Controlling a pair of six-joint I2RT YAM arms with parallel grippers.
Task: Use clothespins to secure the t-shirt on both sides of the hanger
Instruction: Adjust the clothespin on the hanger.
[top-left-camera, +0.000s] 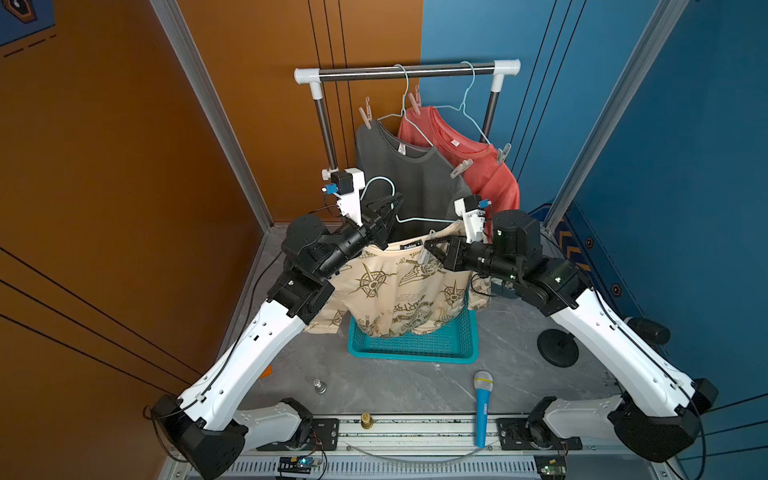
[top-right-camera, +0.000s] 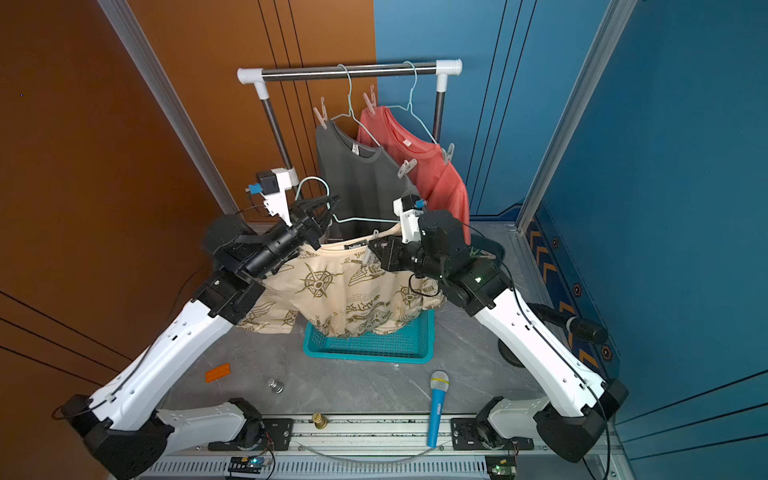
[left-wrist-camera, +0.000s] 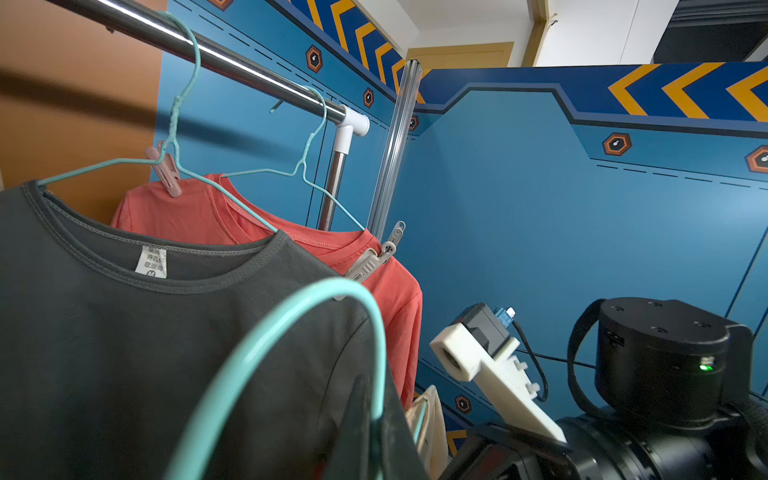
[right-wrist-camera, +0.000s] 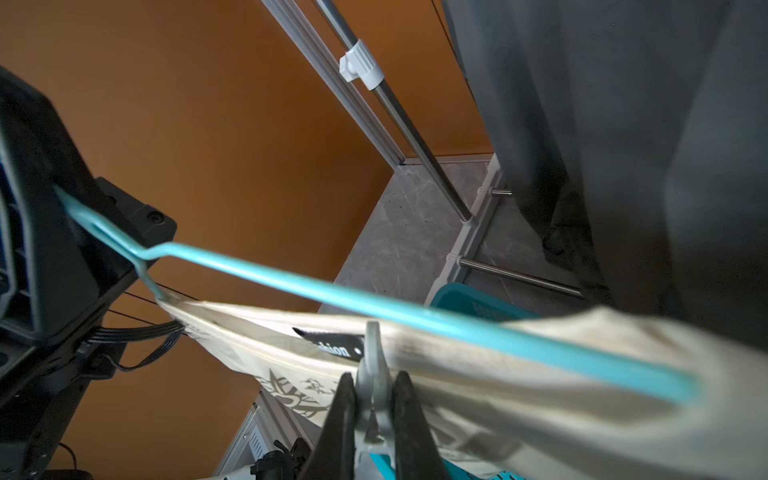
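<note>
The left gripper (top-left-camera: 390, 210) is pressed together on the wire of the teal hanger (top-left-camera: 424, 220), just under its hook (top-left-camera: 376, 185), in both top views. Gripping at the neck probably carries the load in the air while leaving both shoulders reachable. The cream t-shirt (top-left-camera: 395, 286) drapes from the hanger below that gripper, its hem trailing into the basket (top-left-camera: 415, 351). The right gripper (top-left-camera: 432, 248) pinches a pale clothespin (top-left-camera: 426, 254) at the shirt's shoulder line, just beside the neck label and on its own side of the hanger. Beyond both grippers, a grey shirt (top-left-camera: 415, 183) and a red shirt (top-left-camera: 482, 170) hang on the rail (top-left-camera: 407, 70), pegged at the shoulders.

In the left wrist view the hook arcs up right in front of the camera and runs down between the gripper's dark fingers (left-wrist-camera: 361, 415). The contact itself sits at the frame's edge. The hook is bare, which I judge suits slipping it over the rail later.

In the right wrist view two dark fingers (right-wrist-camera: 338, 419) squeeze the clothespin's tail ends, likely to spread its mouth. Its tip stands against the cream cloth, just under the hanger's arm. I cannot tell whether the mouth is around wire and cloth. No peg shows on the shoulder nearer the left gripper.
</note>
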